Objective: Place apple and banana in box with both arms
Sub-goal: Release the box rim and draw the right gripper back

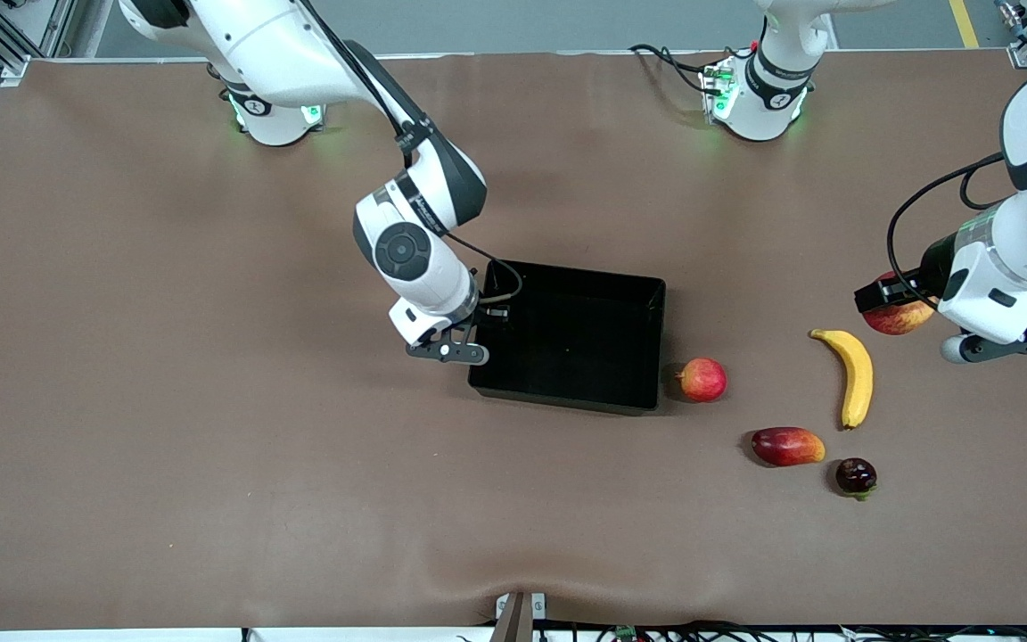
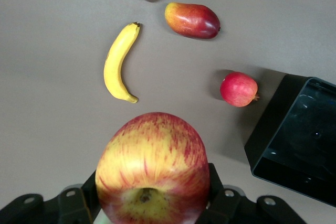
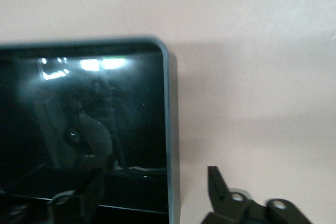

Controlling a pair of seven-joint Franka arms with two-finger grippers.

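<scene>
Apple (image 2: 152, 169) pinched in left gripper (image 2: 152, 203) above table (image 1: 166, 374) at left arm's end, banana (image 1: 854, 376) lain on table nearby (untouched), right gripper (image 3: 157, 192) spread astride wall of box (image 1: 607, 406), one finger inside.

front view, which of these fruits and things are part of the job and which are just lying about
Part of the job:
- apple, held in the left gripper
- banana
- box, right gripper at its wall

Just lying about:
- pinkish-red round fruit beside the box
- mango
- small dark fruit
</scene>
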